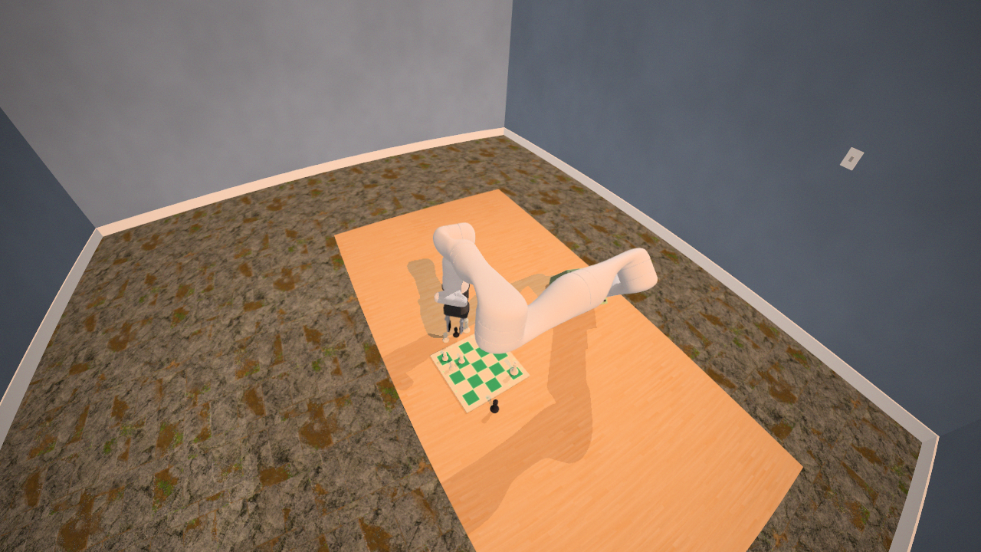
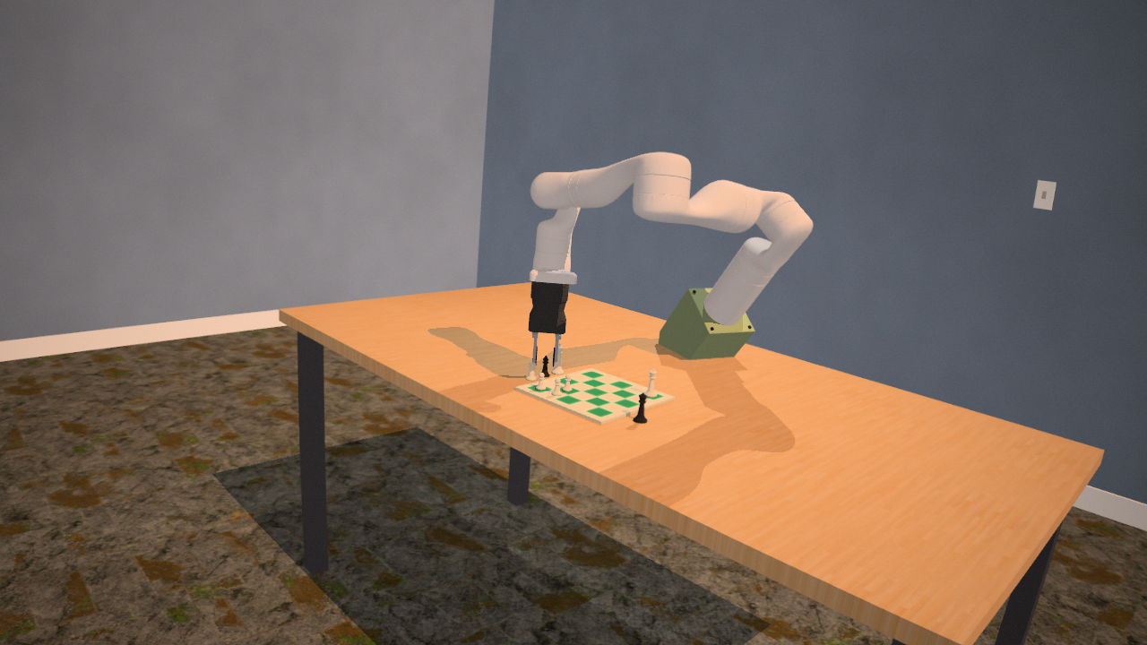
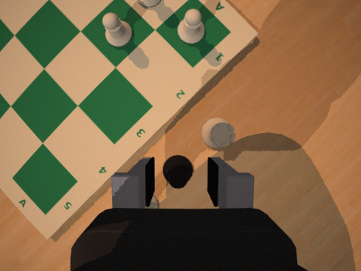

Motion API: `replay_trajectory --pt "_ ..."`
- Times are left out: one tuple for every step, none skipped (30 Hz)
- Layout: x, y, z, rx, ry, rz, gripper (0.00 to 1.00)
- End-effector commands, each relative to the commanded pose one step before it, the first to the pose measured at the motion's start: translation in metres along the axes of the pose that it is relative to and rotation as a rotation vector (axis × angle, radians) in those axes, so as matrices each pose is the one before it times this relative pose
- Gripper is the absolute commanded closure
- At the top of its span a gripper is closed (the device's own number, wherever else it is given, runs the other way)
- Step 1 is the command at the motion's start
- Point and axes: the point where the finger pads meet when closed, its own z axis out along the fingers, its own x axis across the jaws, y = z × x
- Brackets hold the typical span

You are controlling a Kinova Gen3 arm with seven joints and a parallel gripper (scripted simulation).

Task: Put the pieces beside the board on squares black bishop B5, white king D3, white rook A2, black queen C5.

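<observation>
Hand (image 3: 177,182) open around black bishop (image 3: 177,172).

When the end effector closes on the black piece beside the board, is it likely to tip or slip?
The black piece stands upright between the open end effector fingers, roughly centred, so an even squeeze probably will not tip it. It looks tall and narrow in the exterior view, so an off-centre touch could topple it. Its rounded top might slip in a high grip. The white piece close by could be bumped.
</observation>
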Motion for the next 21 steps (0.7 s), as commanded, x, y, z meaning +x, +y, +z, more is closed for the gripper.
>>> replay_trajectory --pt "-0.00132 0.00098 0.00558 -0.00237 -0.00414 0.00070 0.27" --pt "0.00000 0.00000 0.00132 0.00000 0.00000 -0.00001 0.27" --pt "0.00000 0.00000 0.00108 0.00000 0.00000 0.00000 0.27" --pt "0.00000 0.00000 0.00084 0.00000 0.00000 0.00000 0.27" --pt "0.00000 0.00000 0.00061 0.00000 0.00000 0.00000 0.27" --pt "0.00000 0.00000 0.00040 0.00000 0.00000 0.00000 0.27" --pt "0.00000 0.00000 0.00022 0.00000 0.00000 0.00000 0.27" --pt "0.00000 0.00000 0.00009 0.00000 0.00000 0.00000 0.27" --pt "0.00000 0.00000 0.00001 0.00000 0.00000 0.00000 0.27" --pt "0.00000 0.00000 0.00000 0.00000 0.00000 0.00000 0.27" --pt "0.00000 0.00000 0.00000 0.00000 0.00000 0.00000 0.27" --pt "0.00000 0.00000 0.00000 0.00000 0.00000 0.00000 0.27" --pt "0.00000 0.00000 0.00000 0.00000 0.00000 0.00000 0.27" --pt "0.00000 0.00000 0.00000 0.00000 0.00000 0.00000 0.27" --pt "0.00000 0.00000 0.00000 0.00000 0.00000 0.00000 0.27" --pt "0.00000 0.00000 0.00000 0.00000 0.00000 0.00000 0.27" --pt "0.00000 0.00000 0.00000 0.00000 0.00000 0.00000 0.27" --pt "0.00000 0.00000 0.00000 0.00000 0.00000 0.00000 0.27" --pt "0.00000 0.00000 0.00000 0.00000 0.00000 0.00000 0.27" --pt "0.00000 0.00000 0.00000 0.00000 0.00000 0.00000 0.27" --pt "0.00000 0.00000 0.00000 0.00000 0.00000 0.00000 0.27"
